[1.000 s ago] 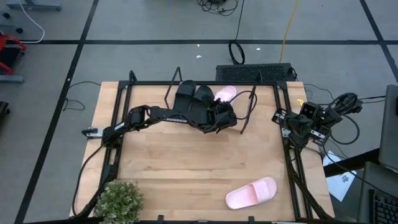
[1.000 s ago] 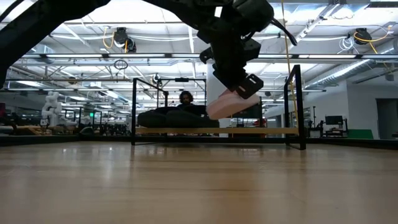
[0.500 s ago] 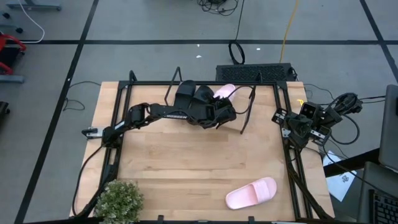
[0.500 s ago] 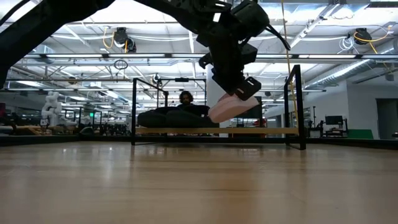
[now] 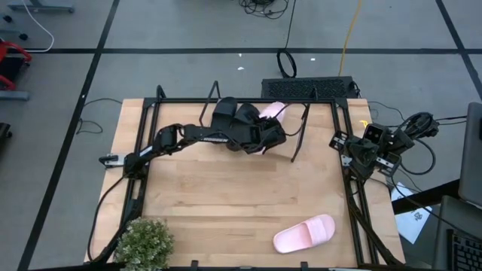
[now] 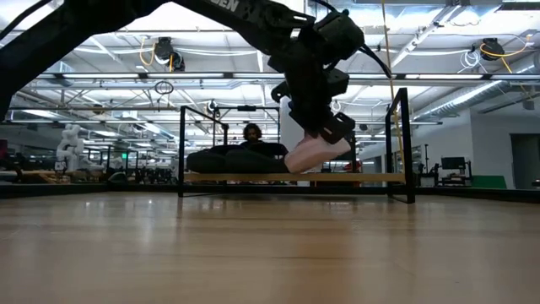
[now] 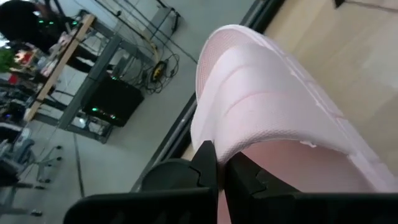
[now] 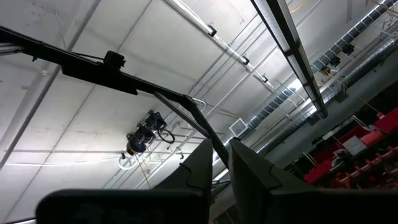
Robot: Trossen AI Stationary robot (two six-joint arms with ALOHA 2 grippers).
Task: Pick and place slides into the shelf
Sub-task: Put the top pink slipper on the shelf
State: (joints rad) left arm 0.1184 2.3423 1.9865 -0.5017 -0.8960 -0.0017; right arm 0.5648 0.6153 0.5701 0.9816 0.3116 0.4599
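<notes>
Left pincer (image 6: 325, 137) clamped on a pale pink slide (image 6: 316, 154), light and springy foam best pinched at the strap edge, over the shelf (image 6: 291, 177) at the surface's (image 5: 226, 203) far side, beside the black pair (image 6: 232, 160).

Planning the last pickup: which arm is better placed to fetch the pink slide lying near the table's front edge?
Right, probably. The left gripper is shut on a pink slide at the shelf; the right gripper is parked on the loose pink slide's side.

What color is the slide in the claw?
Pale pink slide, clearest in the left wrist view.
</notes>
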